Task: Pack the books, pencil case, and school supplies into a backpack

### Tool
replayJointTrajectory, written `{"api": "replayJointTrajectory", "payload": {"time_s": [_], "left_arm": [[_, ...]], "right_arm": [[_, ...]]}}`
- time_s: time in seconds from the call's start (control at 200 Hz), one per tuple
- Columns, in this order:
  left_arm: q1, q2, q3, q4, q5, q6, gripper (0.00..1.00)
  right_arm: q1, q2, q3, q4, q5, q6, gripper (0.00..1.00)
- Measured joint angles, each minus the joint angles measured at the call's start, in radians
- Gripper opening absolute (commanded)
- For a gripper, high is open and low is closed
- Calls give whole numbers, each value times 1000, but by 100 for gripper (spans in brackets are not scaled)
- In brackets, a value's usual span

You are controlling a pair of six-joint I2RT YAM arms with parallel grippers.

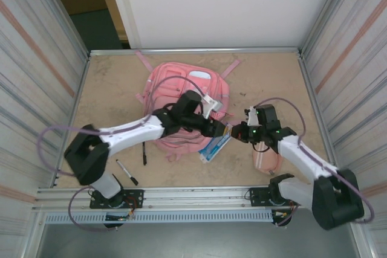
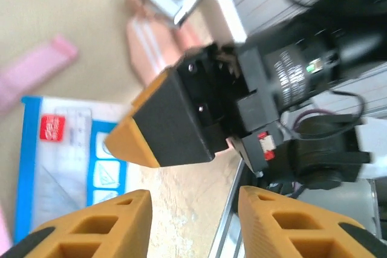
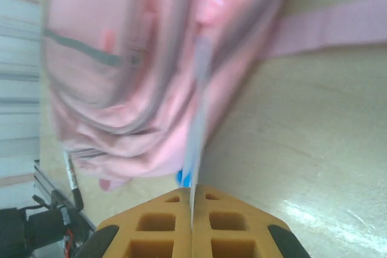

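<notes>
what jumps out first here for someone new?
The big pink backpack lies mid-table. By its near right corner the right gripper is pinched shut on the edge of the blue-and-white packet, with the open left gripper facing it.

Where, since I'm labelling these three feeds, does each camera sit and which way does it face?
Top external: above and behind the bases, looking down at the table, backpack and both arms.
Left wrist: on the left arm, looking past the open left gripper at the packet and right gripper.
Right wrist: on the right arm, looking past its shut fingers along the packet to the backpack.
Shared: the packet is in all three.
</notes>
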Motion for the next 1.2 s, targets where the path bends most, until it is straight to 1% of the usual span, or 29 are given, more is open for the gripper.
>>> {"api": "replayJointTrajectory", "payload": {"time_s": [0.07, 0.145, 0.256, 0.326, 0.446, 0.561, 0.676, 0.752, 0.842, 0.947, 1.032, 1.077, 1.122, 1.203], "left_arm": [[41, -82, -17, 0, 9, 51, 52], [96, -135, -37, 1, 35, 74, 53], [182, -136, -53, 1, 122, 75, 54], [208, -127, -72, 10, 181, 76, 55], [185, -127, -120, 49, 272, 78, 60], [153, -127, -162, 145, 338, 82, 60], [117, -127, -213, 259, 401, 160, 62], [82, -127, -234, 292, 411, 232, 63], [50, -127, -238, 315, 417, 294, 63], [40, -127, -238, 348, 419, 338, 63], [36, -127, -238, 375, 430, 365, 63], [35, -127, -241, 397, 437, 375, 62], [30, -129, -251, 426, 445, 391, 56], [11, -146, -278, 449, 459, 425, 33]], "right_arm": [[5, -86, 38, -46, -3, -37, 0], [14, -159, 82, -91, -6, -77, 0], [28, -241, 138, -154, -14, -119, 0], [33, -275, 174, -190, -32, -137, 0], [37, -319, 232, -225, -82, -158, 0], [43, -315, 299, -255, -159, -165, 0], [76, -292, 355, -259, -241, -177, 0], [111, -270, 394, -278, -278, -187, 0], [175, -245, 436, -306, -309, -206, 0], [250, -222, 478, -348, -318, -231, 0], [287, -211, 502, -373, -321, -247, 0], [298, -208, 510, -383, -320, -256, 0], [304, -207, 515, -393, -317, -264, 0], [306, -205, 526, -417, -305, -272, 0]]}}
